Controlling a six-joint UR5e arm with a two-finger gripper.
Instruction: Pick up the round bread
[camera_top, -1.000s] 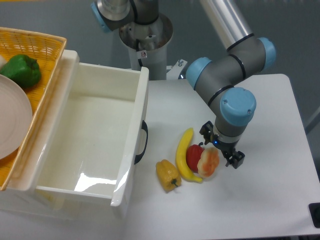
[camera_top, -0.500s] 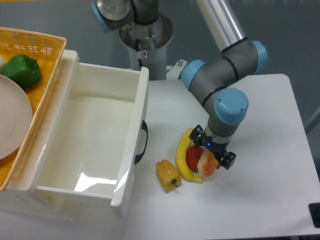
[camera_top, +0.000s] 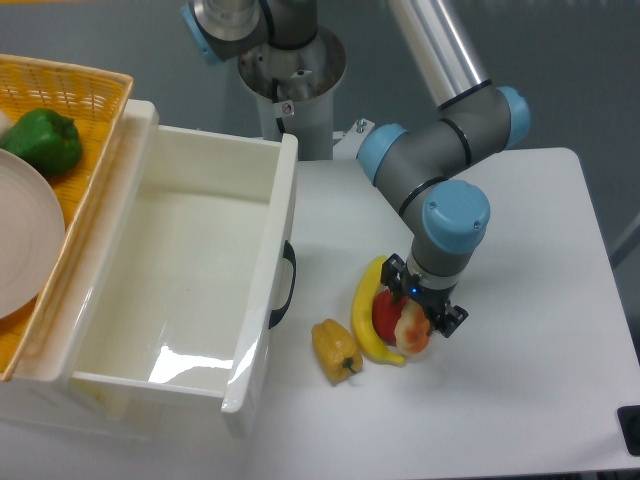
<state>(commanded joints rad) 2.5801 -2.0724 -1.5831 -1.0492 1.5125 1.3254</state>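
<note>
White table (camera_top: 520, 400): empty white bin (camera_top: 180, 270), basket (camera_top: 60, 90) with green pepper (camera_top: 42, 140).

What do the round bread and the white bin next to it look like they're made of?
Round bread: probably molded toy plastic or foam; smooth cream surface with painted-looking orange-pink patches. White bin: likely glossy hard plastic, judging by its thin, slightly translucent walls and a bright glare on its floor.

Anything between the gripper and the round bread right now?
Nothing visible does. The gripper sits directly over the bread. The red pepper presses against the bread's left side, with the banana beyond it, so the jaws have little room there.
</note>
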